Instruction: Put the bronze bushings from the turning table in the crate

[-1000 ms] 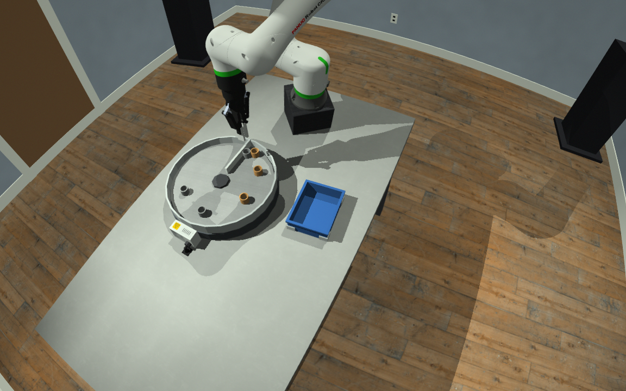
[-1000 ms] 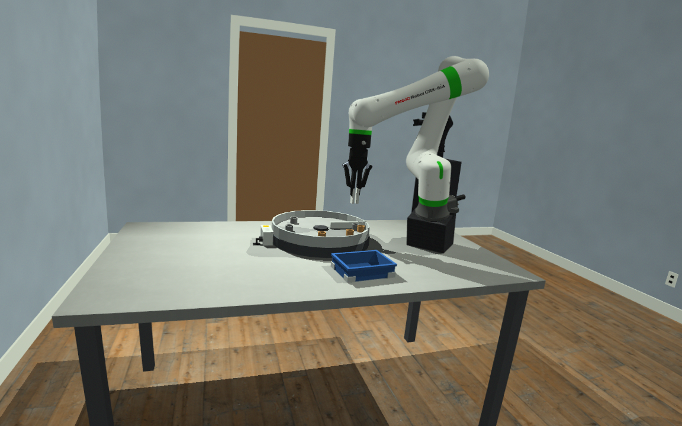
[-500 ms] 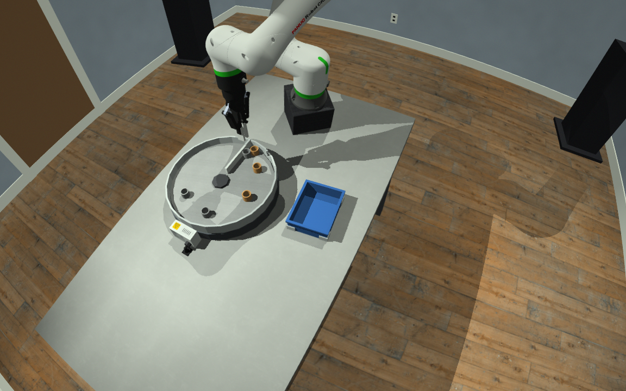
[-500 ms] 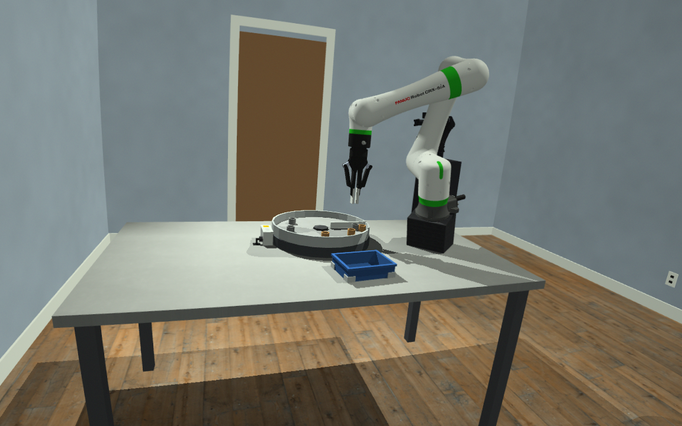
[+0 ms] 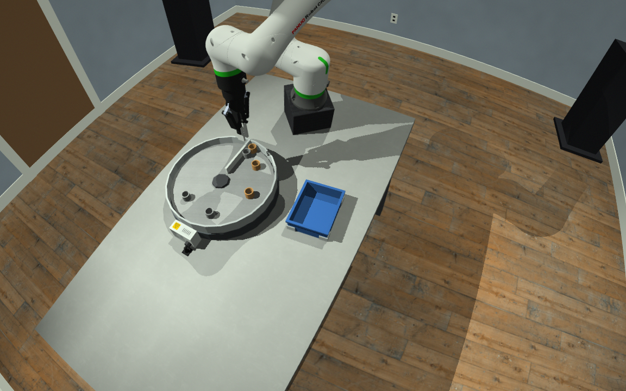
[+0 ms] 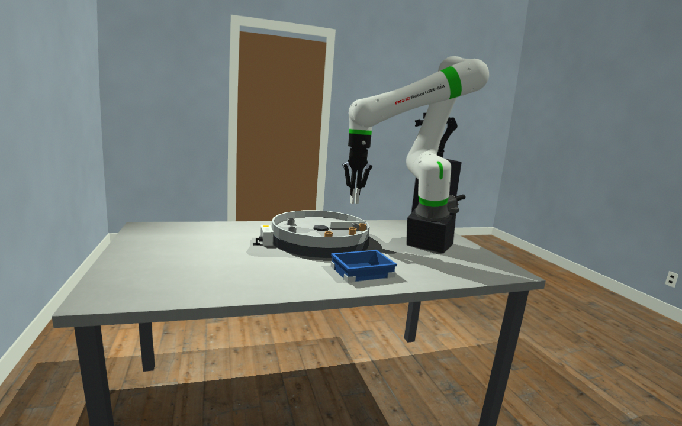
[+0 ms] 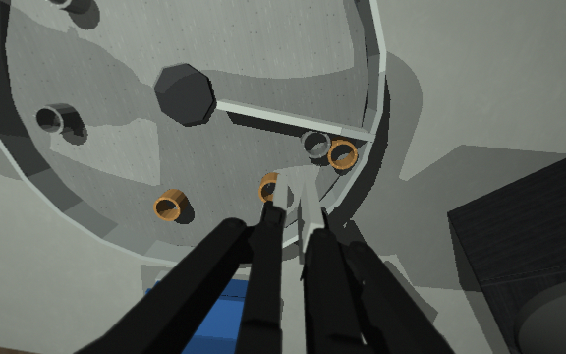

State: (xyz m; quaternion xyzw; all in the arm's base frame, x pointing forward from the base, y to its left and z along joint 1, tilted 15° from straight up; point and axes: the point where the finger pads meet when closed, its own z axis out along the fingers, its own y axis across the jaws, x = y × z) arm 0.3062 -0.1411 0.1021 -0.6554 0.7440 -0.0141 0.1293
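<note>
My gripper (image 5: 244, 133) (image 6: 354, 199) (image 7: 292, 194) is shut to a narrow gap with nothing between its fingers, high over the turning table (image 5: 218, 228) (image 6: 306, 241) at its arm side. One bronze bushing (image 5: 252, 149) (image 7: 355, 156) stands beside a steel bushing (image 5: 246, 153) (image 7: 305, 147) near the divider. Another bronze bushing (image 5: 255, 166) (image 6: 351, 231) (image 7: 269, 178) is partly hidden by a fingertip in the wrist view. A third bronze bushing (image 5: 248, 194) (image 7: 180, 197) stands nearer the crate. Steel bushings (image 5: 209, 213) (image 5: 186, 195) stand farther round. The blue crate (image 5: 305, 229) (image 6: 370, 271) looks empty.
A straight divider (image 5: 237, 158) (image 7: 283, 117) runs from the dark hub (image 5: 220, 181) (image 7: 185, 93) to the raised rim. A white box (image 5: 185, 231) (image 6: 266, 236) sits at the turning table's outer side. The black robot base (image 5: 308, 116) (image 6: 430, 233) stands behind the crate.
</note>
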